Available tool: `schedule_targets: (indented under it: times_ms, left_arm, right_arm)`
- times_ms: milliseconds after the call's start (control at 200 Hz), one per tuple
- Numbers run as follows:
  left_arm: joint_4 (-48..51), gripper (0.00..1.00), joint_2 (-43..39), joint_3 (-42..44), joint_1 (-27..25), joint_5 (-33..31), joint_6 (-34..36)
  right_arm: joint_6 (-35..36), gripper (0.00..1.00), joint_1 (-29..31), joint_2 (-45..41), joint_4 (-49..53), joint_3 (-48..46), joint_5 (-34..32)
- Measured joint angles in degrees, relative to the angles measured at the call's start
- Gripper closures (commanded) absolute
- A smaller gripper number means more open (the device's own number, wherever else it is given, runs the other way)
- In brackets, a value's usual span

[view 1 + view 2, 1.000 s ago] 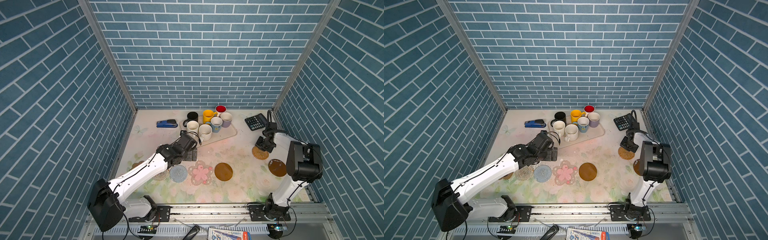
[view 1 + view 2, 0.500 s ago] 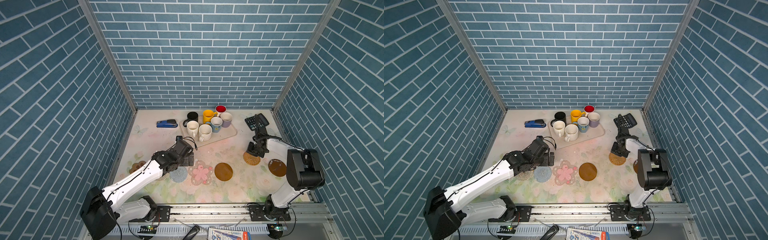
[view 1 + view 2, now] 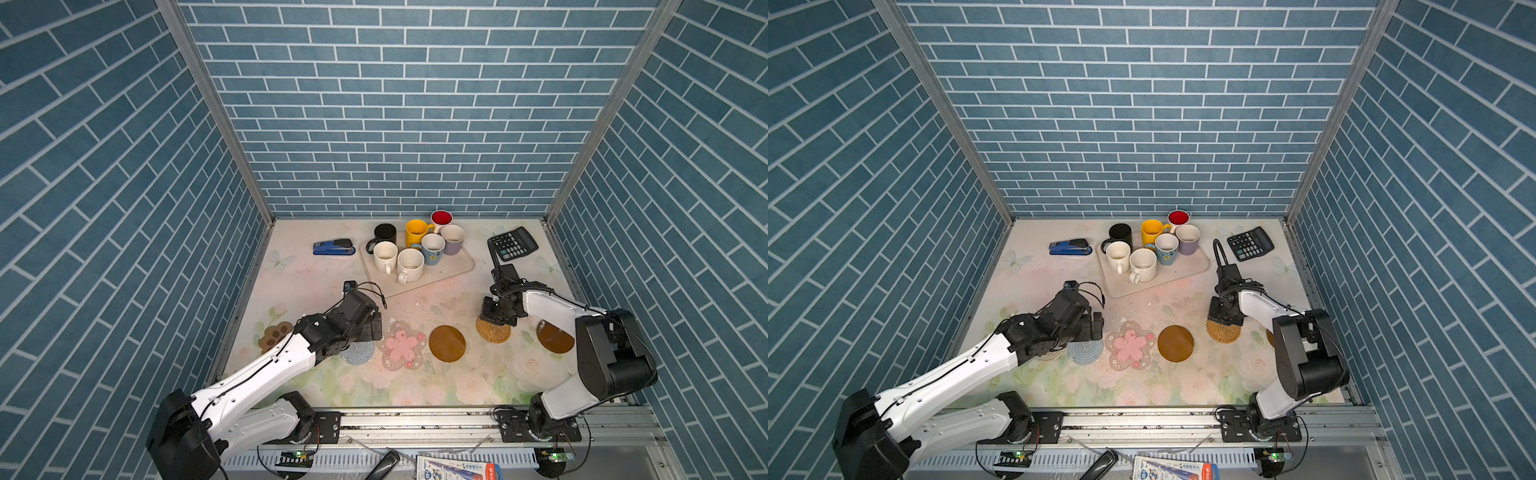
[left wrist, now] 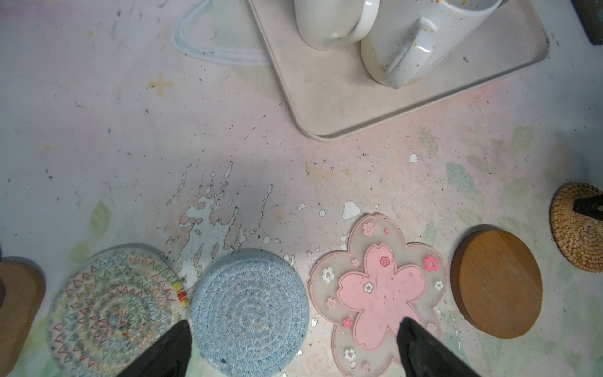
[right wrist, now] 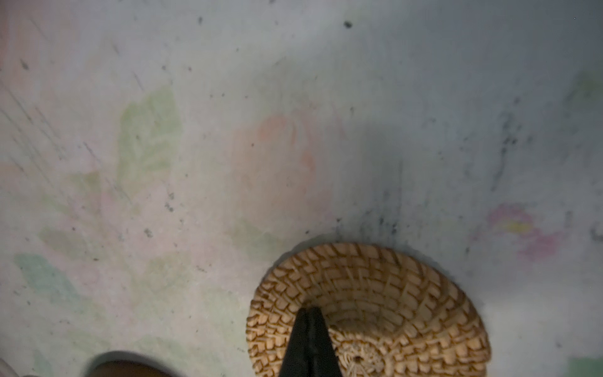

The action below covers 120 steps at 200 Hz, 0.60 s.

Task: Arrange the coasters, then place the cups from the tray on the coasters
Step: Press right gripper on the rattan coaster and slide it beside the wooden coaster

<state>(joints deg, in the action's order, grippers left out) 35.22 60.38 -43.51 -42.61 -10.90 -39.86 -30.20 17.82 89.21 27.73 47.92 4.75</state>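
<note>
The blue-grey coaster (image 4: 249,313) shows woven rings; at its 9 o'clock a cream coaster (image 4: 114,310) has coloured zigzags. The flower coaster (image 4: 380,290) is pink, the disc (image 4: 496,284) plain brown.

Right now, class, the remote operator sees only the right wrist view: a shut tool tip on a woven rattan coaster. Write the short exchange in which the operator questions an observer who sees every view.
Operator: My right tool is on the rattan coaster. Is any cup on a coaster yet?
Observer: No. All seven cups stand together on the tray, at the far side of the table.
Operator: And where is the left tool?
Observer: It is open, over the blue round coaster, with one fingertip above the pink flower coaster.
</note>
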Motion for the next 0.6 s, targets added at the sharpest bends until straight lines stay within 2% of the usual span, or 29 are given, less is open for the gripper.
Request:
schedule_targets:
  times_ms: [600]
  left_arm:
    - [-0.63,0.01,-1.95,1.75,0.00,0.48,-1.09]
  right_arm:
    - [-3.28,1.00,10.45,-5.99,-1.51,-6.14,0.04]
